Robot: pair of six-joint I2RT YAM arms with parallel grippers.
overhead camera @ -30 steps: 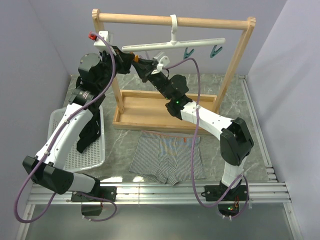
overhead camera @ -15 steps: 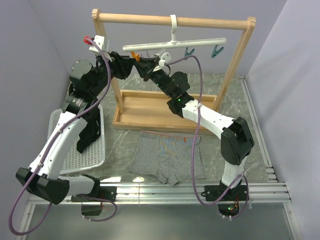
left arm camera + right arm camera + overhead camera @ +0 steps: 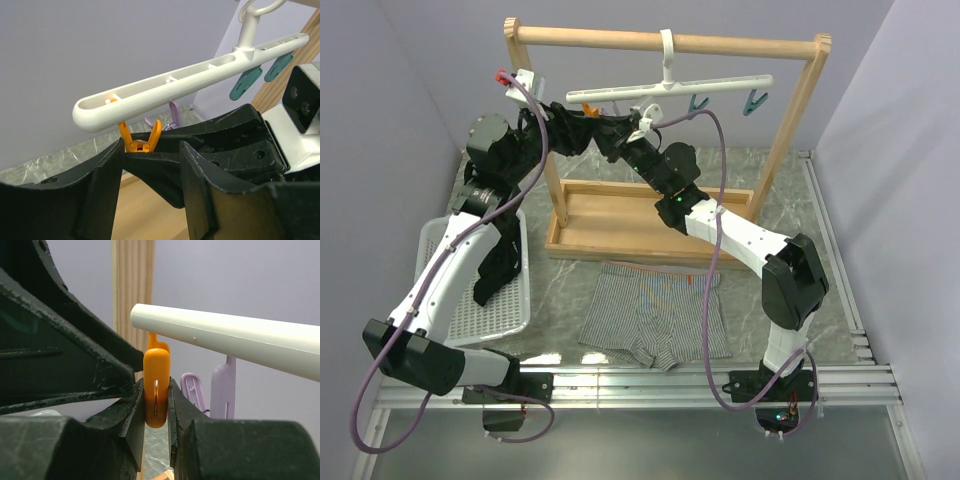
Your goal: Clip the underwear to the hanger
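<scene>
Right hand (image 3: pixel 156 401) clamps the orange clip (image 3: pixel 156 371) under the hanger (image 3: pixel 225 337), probably steadying it; left hand (image 3: pixel 150 162) hovers alongside, jaws apart.

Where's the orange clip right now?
In the right wrist view, the orange clip hangs under the left end of the hanger, pinched by the right gripper, beside the purple clip.

Bright, even light; soft shadows

No word, brand or number can be read; the hanger (image 3: pixel 190 82) bears none. The right arm (image 3: pixel 745 238) perhaps carries marks, too blurred.
</scene>
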